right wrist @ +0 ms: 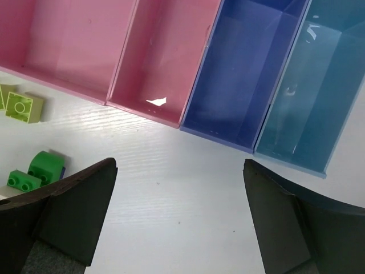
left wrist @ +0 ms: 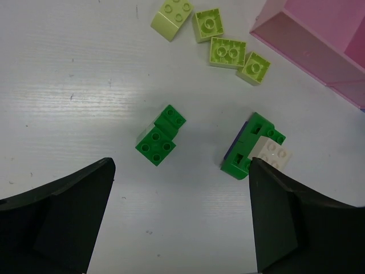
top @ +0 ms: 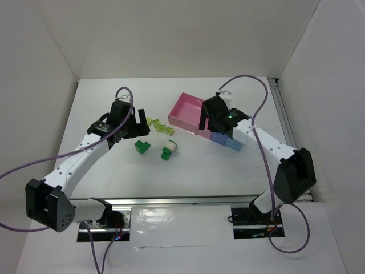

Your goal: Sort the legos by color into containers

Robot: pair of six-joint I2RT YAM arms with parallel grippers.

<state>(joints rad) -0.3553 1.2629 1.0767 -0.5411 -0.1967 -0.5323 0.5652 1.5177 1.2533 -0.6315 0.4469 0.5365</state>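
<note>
Sorting not begun — containers (right wrist: 239, 74) empty.
Legos (left wrist: 157, 140) all on the table (top: 188, 171) left of the pink tray (top: 185, 111); left pincer (left wrist: 181, 188) and right pincer (right wrist: 179, 182) gape wide — nothing held.

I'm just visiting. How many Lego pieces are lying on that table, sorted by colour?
Yellow-green bricks: 4
Dark green clumps: 2 (the second carries a white brick)
Total: at least 7 pieces
</note>
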